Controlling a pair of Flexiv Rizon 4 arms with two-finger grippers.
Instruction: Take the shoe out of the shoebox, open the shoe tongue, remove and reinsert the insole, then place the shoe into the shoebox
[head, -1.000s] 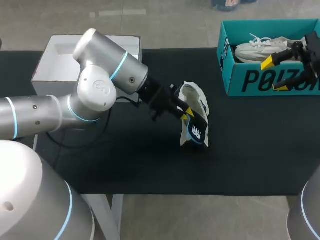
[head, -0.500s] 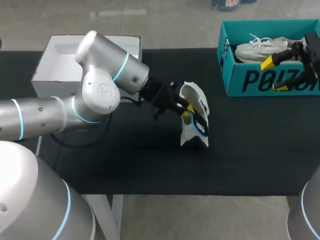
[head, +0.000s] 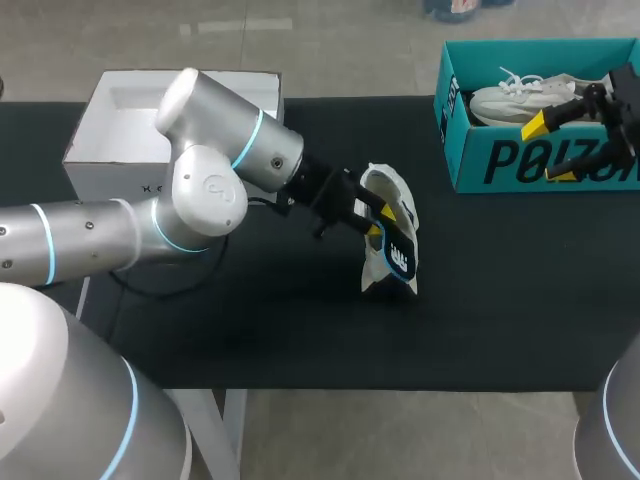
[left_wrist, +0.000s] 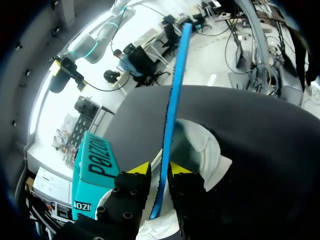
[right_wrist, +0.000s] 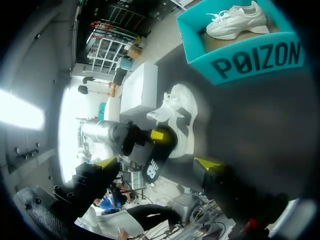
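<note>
Shoe is out on the tabletop, left hand clamped on its half-drawn insole; right hand open by the shoebox. Reinsertion and boxing look left to do.

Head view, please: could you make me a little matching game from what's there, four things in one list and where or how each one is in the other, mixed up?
Things
1. insole
2. untouched shoe
3. white box
4. right gripper

Places or states
A. open, holding nothing, beside the teal shoebox
B. at the table's far left
C. pinched in the left gripper, at the mid-table shoe
D. lying inside the teal shoebox

Pairs: 1-C, 2-D, 3-B, 4-A
</note>
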